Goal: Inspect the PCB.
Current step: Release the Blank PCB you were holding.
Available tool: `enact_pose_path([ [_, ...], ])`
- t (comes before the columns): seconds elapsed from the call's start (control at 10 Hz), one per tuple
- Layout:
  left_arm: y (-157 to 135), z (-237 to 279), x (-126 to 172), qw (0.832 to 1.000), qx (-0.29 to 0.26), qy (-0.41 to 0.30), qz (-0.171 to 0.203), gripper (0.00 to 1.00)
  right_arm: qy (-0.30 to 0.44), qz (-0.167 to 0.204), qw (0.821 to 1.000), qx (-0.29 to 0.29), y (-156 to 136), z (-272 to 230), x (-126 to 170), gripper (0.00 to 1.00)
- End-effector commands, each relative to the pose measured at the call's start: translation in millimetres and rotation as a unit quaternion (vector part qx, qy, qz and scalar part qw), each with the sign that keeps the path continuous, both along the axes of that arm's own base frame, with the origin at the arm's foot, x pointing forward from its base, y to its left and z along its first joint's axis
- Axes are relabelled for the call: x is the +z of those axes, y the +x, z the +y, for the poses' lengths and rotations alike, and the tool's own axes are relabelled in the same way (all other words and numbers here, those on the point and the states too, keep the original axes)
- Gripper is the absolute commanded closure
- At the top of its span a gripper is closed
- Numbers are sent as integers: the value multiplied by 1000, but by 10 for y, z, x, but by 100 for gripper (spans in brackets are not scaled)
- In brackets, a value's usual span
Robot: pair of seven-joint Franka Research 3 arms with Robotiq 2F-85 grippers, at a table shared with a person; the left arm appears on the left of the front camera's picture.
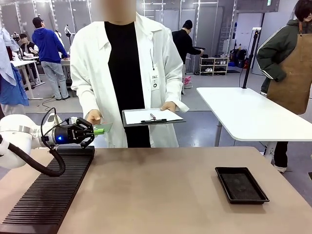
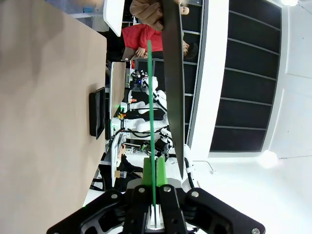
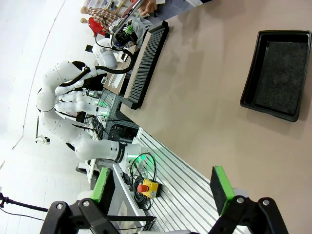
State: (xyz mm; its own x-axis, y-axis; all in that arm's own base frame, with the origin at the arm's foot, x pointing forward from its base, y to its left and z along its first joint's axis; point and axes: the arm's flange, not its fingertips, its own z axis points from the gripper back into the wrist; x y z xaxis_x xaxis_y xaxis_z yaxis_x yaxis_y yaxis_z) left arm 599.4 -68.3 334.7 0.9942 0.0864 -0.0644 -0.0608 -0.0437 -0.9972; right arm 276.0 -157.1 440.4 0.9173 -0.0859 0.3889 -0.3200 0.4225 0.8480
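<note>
Black tray (image 1: 241, 185) on table (image 1: 161, 195), left gripper (image 1: 91, 131) pinching PCB (image 1: 103, 128)

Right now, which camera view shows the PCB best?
The front view: the PCB shows its green face, gripped by the left hand. The left wrist view sees it edge-on, a thin line. In the right wrist view it is too small.

Illumination bright and even, from overhead fixtures. Front view sharp; bench (image 1: 170, 185) matte, free of glare, shadows near the left claw (image 1: 93, 130) faint and soft. Left wrist view: lamp (image 2: 267, 158) far beyond the claw blown out to white, pale surface around it overexposed; the PCB (image 2: 151, 122) between the fingers crisp. Right wrist view: pale background beyond the right claw (image 3: 162, 187) washed out; mild wide-angle bowing towards the edges
</note>
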Motion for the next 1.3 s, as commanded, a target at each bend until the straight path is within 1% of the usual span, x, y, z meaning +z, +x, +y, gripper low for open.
enact_pose_path([
  [0.0,0,-9,5,1000,-1,-1,1,97,4,-6,1000,2,-3,-8,6,0],
  [1.2,0,-9,5,1000,-1,-1,1,97,4,-6,1000,2,-3,-8,6,0],
])
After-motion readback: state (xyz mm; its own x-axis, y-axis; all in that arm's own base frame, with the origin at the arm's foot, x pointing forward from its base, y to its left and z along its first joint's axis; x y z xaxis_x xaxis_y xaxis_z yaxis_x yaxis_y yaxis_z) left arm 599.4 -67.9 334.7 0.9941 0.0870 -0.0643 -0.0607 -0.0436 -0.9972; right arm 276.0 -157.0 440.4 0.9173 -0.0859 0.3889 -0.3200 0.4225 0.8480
